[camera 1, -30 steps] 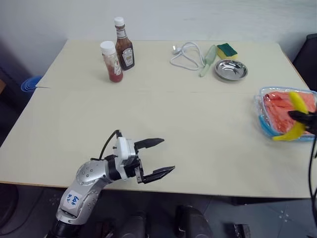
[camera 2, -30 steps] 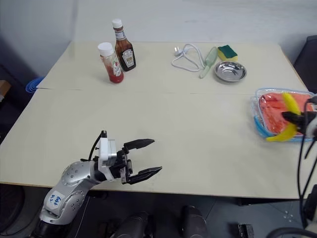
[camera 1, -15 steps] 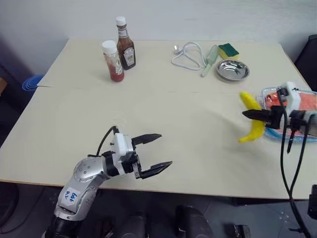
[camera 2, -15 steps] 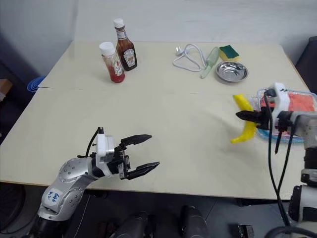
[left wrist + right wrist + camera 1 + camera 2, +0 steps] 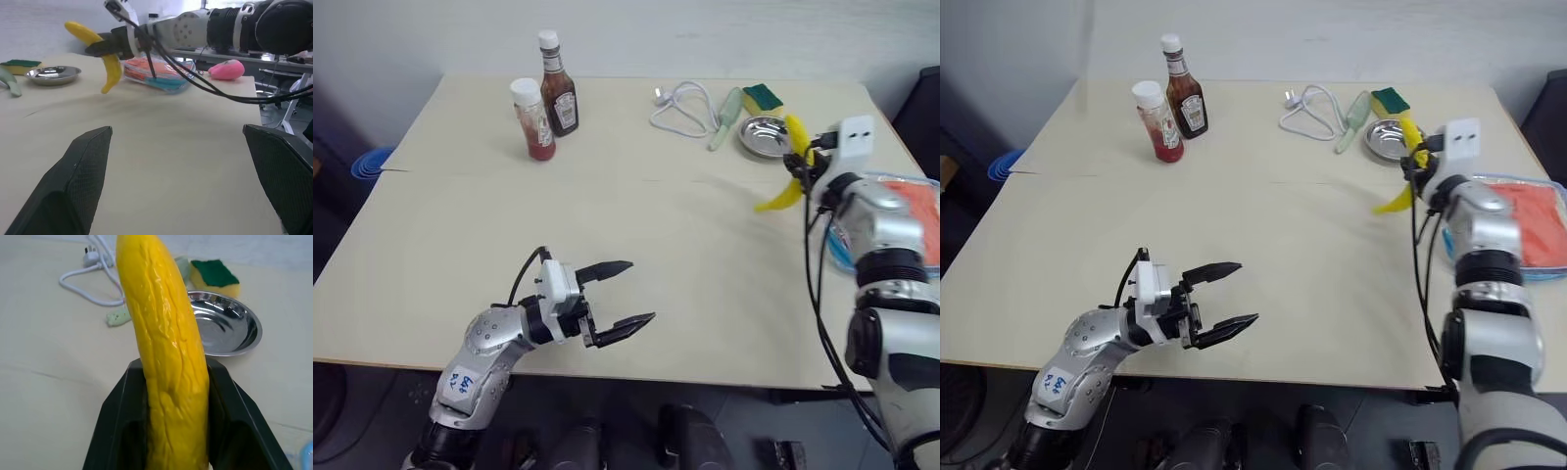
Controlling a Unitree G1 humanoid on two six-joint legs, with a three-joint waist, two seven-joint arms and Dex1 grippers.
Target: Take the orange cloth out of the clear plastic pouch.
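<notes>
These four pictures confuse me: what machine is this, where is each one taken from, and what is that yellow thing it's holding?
It is a two-armed robot at a table. Two pictures come from cameras in its head, looking down over its arms; the other two come from a camera on each wrist.

The right gripper has its fingers closed on a yellow banana, held above the table beside a metal bowl. The left gripper hangs open, holding nothing, near the table's front edge.

Also on the table: two sauce bottles, a white cable, a green-and-yellow sponge, and at the right edge a clear pouch with an orange cloth inside.
</notes>
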